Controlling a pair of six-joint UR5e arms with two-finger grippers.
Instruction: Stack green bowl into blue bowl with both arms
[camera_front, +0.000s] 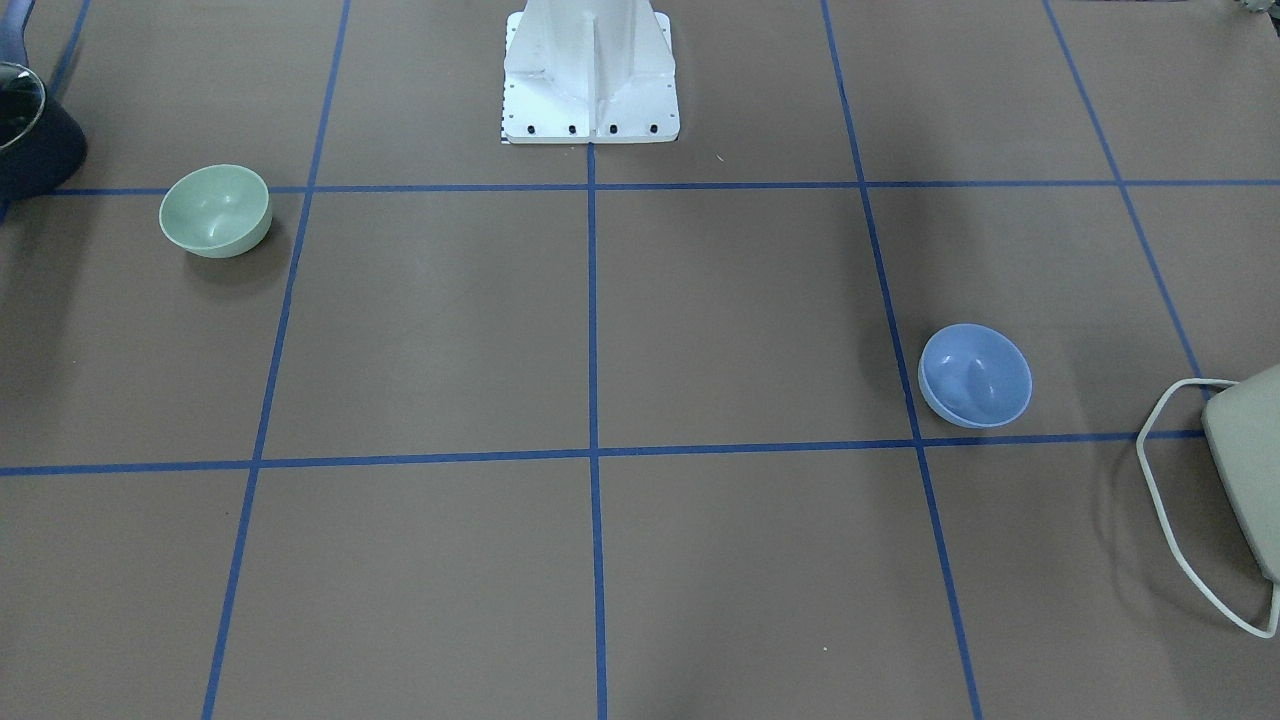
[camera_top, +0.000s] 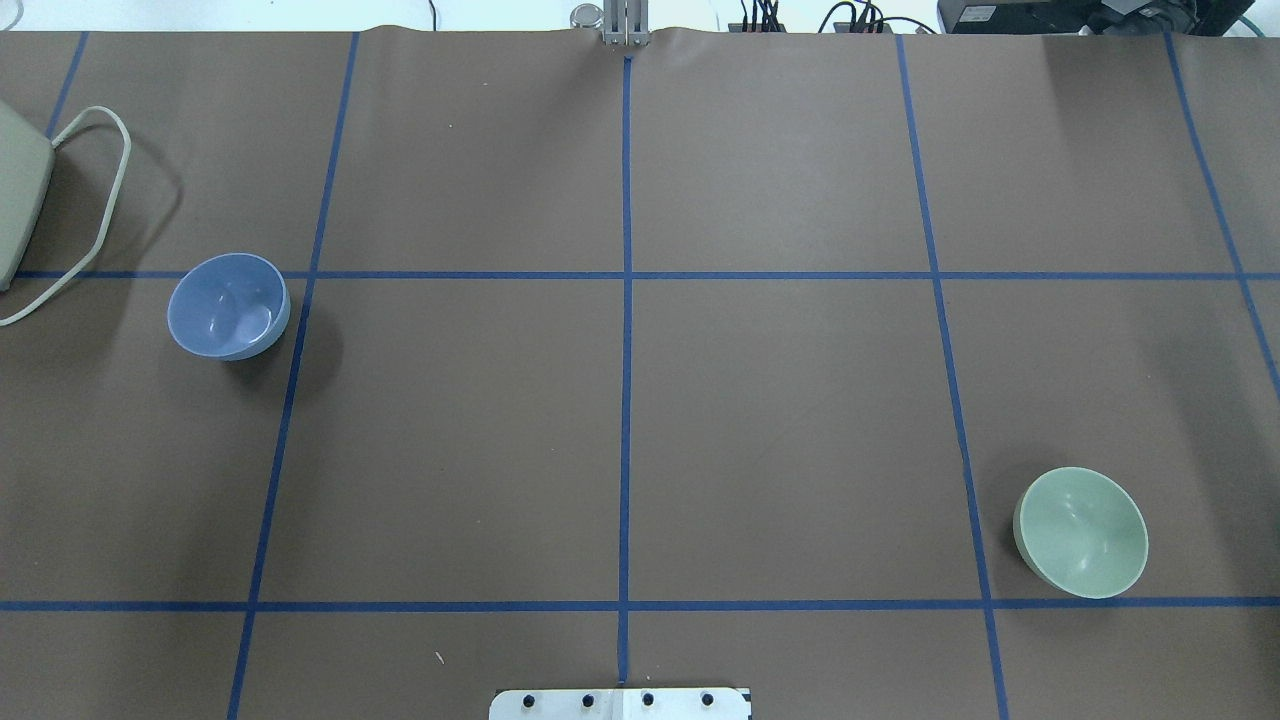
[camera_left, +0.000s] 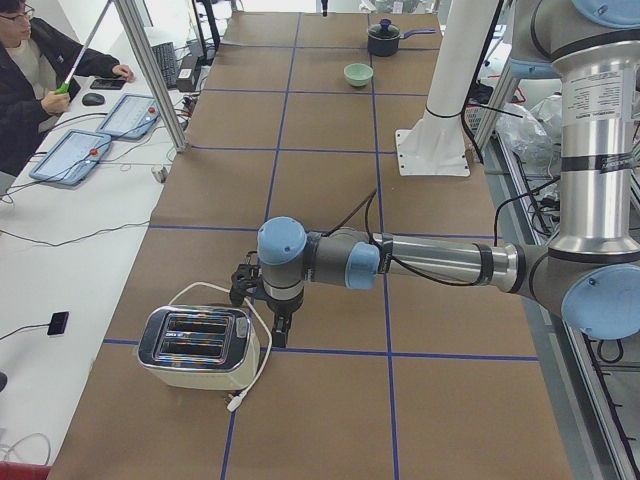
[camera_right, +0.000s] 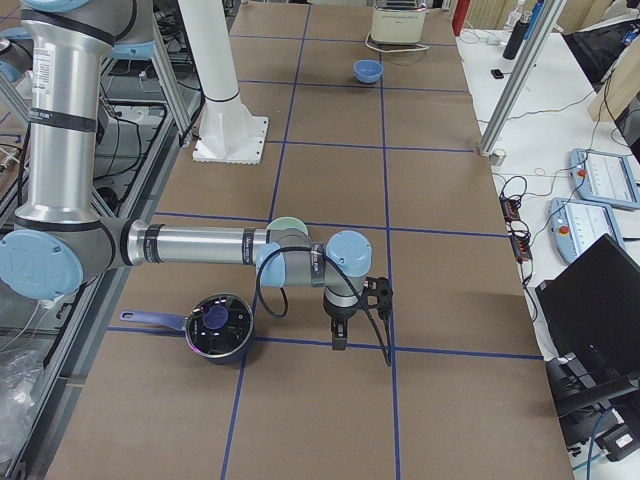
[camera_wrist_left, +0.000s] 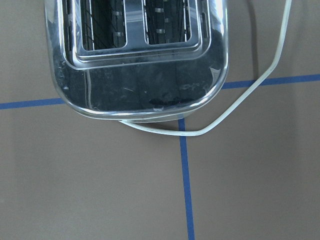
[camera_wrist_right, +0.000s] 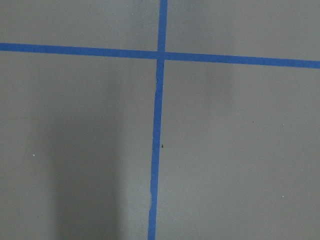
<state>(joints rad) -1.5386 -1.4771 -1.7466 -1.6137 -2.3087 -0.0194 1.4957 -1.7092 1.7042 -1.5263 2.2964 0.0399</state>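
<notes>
The green bowl (camera_top: 1082, 532) stands upright and empty on the table's right side, near the robot; it also shows in the front view (camera_front: 215, 210). The blue bowl (camera_top: 228, 305) stands upright and empty on the left side, also in the front view (camera_front: 975, 375). The two bowls are far apart. My left gripper (camera_left: 275, 328) shows only in the exterior left view, above the table beside the toaster, so I cannot tell whether it is open or closed. My right gripper (camera_right: 340, 335) shows only in the exterior right view, above the table next to the pot, and I cannot tell whether it is open or closed either.
A chrome toaster (camera_wrist_left: 135, 55) with a white cord (camera_top: 95, 200) sits at the table's left end, close to the blue bowl. A dark pot (camera_right: 218, 325) with a handle sits at the right end near the green bowl. The white pedestal (camera_front: 590, 70) stands at the robot's side.
</notes>
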